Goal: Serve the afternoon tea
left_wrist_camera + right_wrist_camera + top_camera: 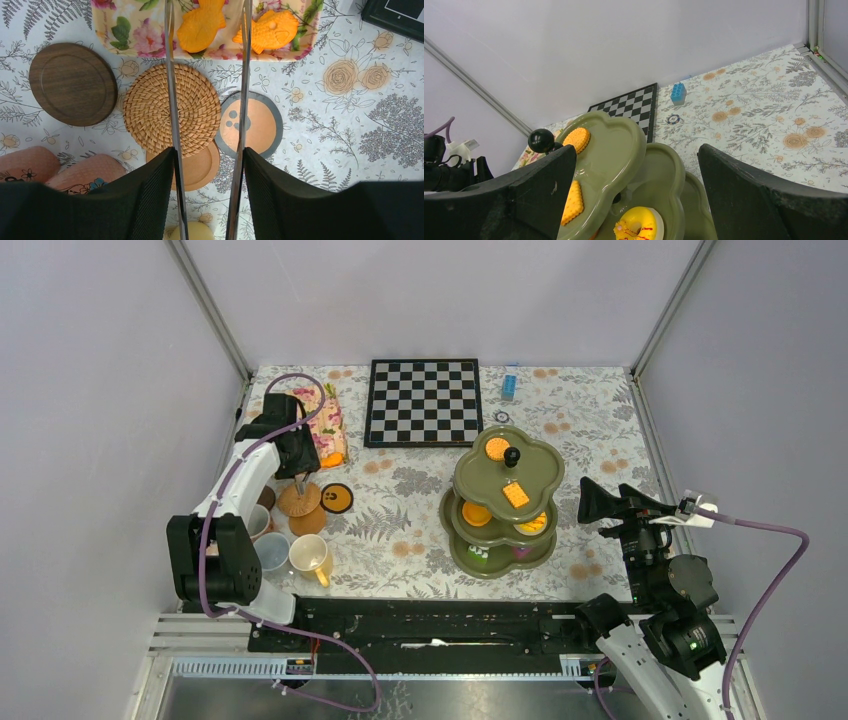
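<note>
1. Top view: the olive stand point(505, 502) sits right of centre, toward the near edge. The mugs point(310, 558) cluster at the near-left corner. The left gripper point(299, 480) hangs over the woven coaster point(298, 499) by the left edge, and the right gripper point(590, 502) is beside the stand.
2. Left wrist: the left gripper point(206, 30) has its blades parted and holds nothing. One blade crosses the woven coaster point(150, 110). The coaster is likely light, flat and stiff, so pinch its rim.
3. Right wrist: the right gripper point(636, 150) is wide open and empty, facing the stand point(624, 145). The stand is probably rigid and top-heavy, with loose biscuits point(576, 139). Grasp the black knob point(541, 140) and keep the stand level.

Open tablecloth point(395, 515) between coasters point(337, 498) and stand point(540, 475), chessboard point(423, 402) behind
</note>
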Robot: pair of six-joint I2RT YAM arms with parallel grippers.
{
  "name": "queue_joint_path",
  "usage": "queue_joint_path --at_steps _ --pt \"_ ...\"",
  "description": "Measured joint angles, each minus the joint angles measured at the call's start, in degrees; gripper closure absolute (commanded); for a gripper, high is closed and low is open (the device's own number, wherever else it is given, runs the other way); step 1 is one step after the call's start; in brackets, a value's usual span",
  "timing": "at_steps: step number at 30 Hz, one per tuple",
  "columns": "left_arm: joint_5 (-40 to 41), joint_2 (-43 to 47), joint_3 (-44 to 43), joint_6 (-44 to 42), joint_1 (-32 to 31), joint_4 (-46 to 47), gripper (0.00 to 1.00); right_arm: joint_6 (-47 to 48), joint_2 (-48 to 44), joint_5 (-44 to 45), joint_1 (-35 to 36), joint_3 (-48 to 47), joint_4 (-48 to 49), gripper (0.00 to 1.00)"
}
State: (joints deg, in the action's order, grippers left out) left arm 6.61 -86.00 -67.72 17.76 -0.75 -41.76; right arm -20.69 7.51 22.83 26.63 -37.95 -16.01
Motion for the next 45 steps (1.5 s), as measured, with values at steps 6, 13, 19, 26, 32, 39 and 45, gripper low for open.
queue_joint_path --at_steps 6,13,19,26,32,39,45 --pt "0.24 0.85 0.92 -0.22 0.00 -0.50 0.45 -0.02 0.00 0.00 0.00 0.00 0.00 0.02" --pt "0.83 2.71 2.75 -0.42 0.00 -1.29 0.47 -0.20 0.00 -0.02 0.00 0.00 0.00 0.02" --pt "0.83 2.67 3.26 -0.79 -0.04 -1.81 0.54 -0.22 0.00 -0.04 0.00 0.02 0.00 0.02" --pt "0.79 2.58 3.26 -1.22 -0.31 -1.55 0.68 -0.46 -0.02 -0.07 0.00 0.22 0.00 0.02" --pt "0.76 2.36 3.13 -1.25 -0.33 -0.98 0.76 -0.61 -0.02 -0.37 0.00 0.26 0.00 0.02" --pt "0.98 2.34 1.46 -1.22 -0.33 -0.79 0.79 -0.66 -0.02 -0.46 0.00 0.26 0.00 0.02" --pt "1.11 3.26 -0.24 -1.22 -0.33 -0.70 0.81 -0.63 -0.02 -0.46 0.00 0.28 0.00 0.02"
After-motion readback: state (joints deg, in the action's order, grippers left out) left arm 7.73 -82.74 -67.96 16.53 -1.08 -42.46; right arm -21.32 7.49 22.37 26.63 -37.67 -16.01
